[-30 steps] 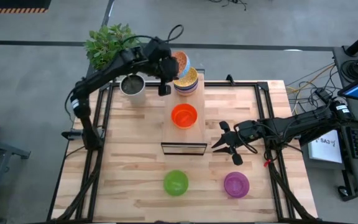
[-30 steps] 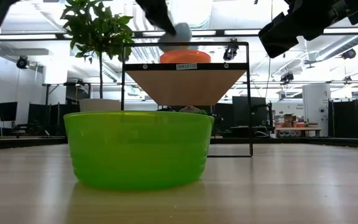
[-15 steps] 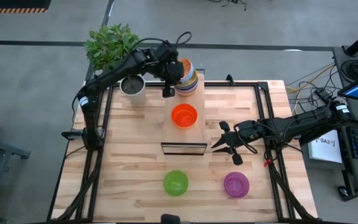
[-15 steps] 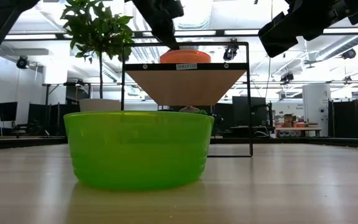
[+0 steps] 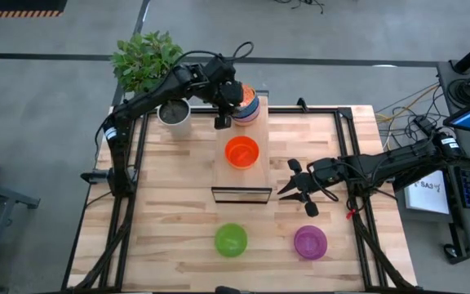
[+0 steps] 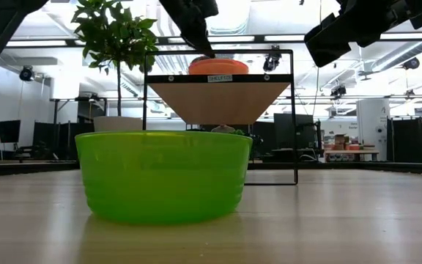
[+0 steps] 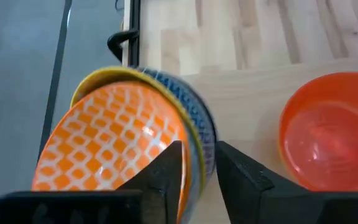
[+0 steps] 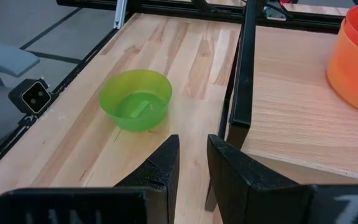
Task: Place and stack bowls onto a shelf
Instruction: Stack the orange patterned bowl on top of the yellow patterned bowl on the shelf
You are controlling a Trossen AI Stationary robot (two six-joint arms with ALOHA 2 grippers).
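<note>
Over the last second my left gripper has come down over the far end of the shelf, bringing the orange-and-white lattice-patterned bowl onto the stack there. My left jaws are opening on that bowl's rim: in my left wrist view one finger lies inside the bowl and the other outside it, against the stack. The bowl sits on the stack, its mouth facing mostly up. It nests in a yellow-rimmed bowl and a blue-white patterned bowl, which stand upright.

Just nearer along the long pale-wood shelf with a dark frame, a plain orange plastic bowl sits upright, mouth up. The shelf's long axis runs from the far edge of the wooden plank worktop toward the near edge.

My right gripper hangs to the right of the shelf's near end, its jaws parted and holding nothing. Near the front of the worktop a round green plastic bowl and a round purple bowl stand upright, well apart.
</note>
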